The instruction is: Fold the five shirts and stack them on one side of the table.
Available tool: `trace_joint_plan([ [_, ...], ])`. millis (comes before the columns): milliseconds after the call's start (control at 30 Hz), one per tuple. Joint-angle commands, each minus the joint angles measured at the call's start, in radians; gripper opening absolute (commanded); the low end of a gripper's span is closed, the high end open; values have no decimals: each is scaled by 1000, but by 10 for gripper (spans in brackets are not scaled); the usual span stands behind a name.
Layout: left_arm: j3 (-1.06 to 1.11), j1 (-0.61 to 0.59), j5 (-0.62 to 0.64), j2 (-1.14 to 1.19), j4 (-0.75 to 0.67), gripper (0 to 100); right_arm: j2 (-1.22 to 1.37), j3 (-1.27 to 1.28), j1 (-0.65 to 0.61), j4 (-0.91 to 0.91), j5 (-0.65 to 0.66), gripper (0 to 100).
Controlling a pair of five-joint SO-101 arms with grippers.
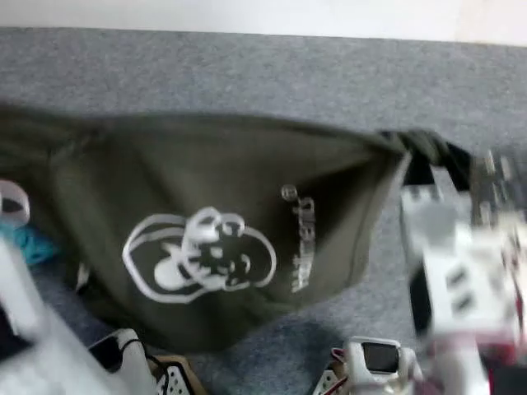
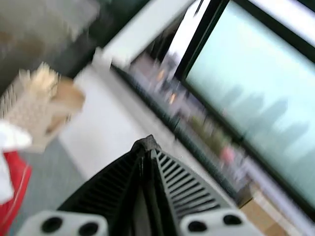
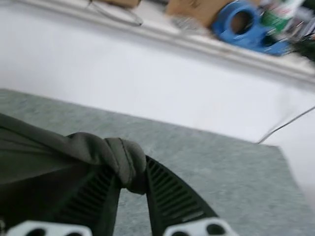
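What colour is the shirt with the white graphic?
The shirt is dark olive green, clearest in the high view.

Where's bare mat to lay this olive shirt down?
Widest bare strip: grey felt mat along the far edge, beyond the dark olive printed shirt. Smaller patch between its lower hem and the white arm base. Crowded where the right tool grips its bunched corner.

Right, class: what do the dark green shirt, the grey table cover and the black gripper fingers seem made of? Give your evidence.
The shirt: soft matte knit, probably cotton; it drapes and bunches into a knot in the right gripper. The table cover: grey, fuzzy, matte, likely felt or carpet. The fingers: black, ribbed, moulded-looking, probably plastic with a faint sheen.
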Motion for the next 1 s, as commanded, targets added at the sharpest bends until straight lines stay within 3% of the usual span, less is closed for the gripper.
trace_joint_plan([
  [0,5,90,-43,220,-84,10,145,-7,-8,-93,-34,6],
  [300,-269,297,-118,648,-89,10,461,-8,-12,-383,-37,6],
  [800,-1059,378,-118,1451,-86,9,835,-19,-13,-865,-37,6],
  [967,-1280,392,-115,1570,25,9,857,-19,-13,-891,-37,6],
])
